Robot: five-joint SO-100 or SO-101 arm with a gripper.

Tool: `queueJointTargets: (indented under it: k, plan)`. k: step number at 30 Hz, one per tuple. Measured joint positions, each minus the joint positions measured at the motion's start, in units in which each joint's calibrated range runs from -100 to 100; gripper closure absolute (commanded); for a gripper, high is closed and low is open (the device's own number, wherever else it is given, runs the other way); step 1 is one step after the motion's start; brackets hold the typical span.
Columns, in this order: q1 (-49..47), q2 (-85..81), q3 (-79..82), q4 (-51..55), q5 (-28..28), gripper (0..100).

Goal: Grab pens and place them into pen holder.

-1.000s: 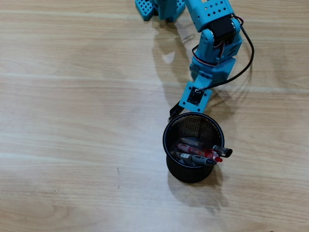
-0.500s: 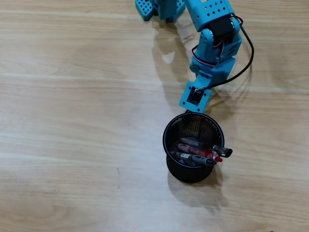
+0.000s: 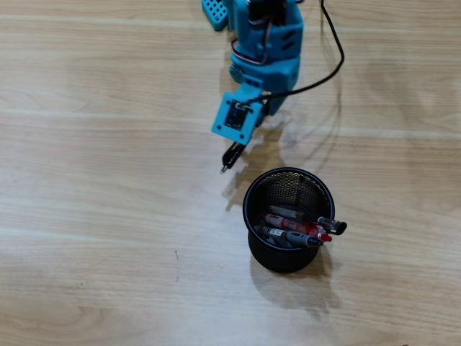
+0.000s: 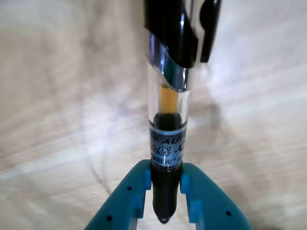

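Overhead view: the blue arm's gripper [image 3: 232, 160] hangs above the table [image 3: 94, 216], up and to the left of the holder [image 3: 288, 216], with a pen [image 3: 230, 157] clamped in its jaws. Only the pen's dark clip end shows beyond the wrist camera housing — the rest is hidden under the arm. The holder, a black mesh cup, stands upright and already carries several pens [image 3: 302, 232] that lean against its right rim, red and grey barrels poking just over the edge.

Wrist view, looking along the fingers: the two blue fingers [image 4: 129, 201] are closed on the pen [image 4: 168, 143] at its dark grip section, near the tip, so the clear barrel and black clip run up from the fingers. That hold near one end probably leaves the pen standing upright, its writing tip lowest.

The pen is near the holder but not yet over its mouth — the rim lies down and to the right of the pen. The carry toward the holder looks to be the step in hand, with the release to follow.
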Motion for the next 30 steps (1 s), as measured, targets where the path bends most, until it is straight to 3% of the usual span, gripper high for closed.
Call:
queueJointTargets:
  k: [8, 13, 23, 26, 30]
  plan:
    - [8.10, -6.88, -17.21, -1.12, 13.58, 98]
    - [7.72, -7.05, -23.69, -14.67, 19.92, 98]
    - [0.76, 3.06, -16.77, -61.03, 21.43, 98]
    - [0.29, 6.63, -15.35, -69.40, 21.43, 98]
    - [-0.57, 10.11, -14.64, -71.90, 21.43, 98]
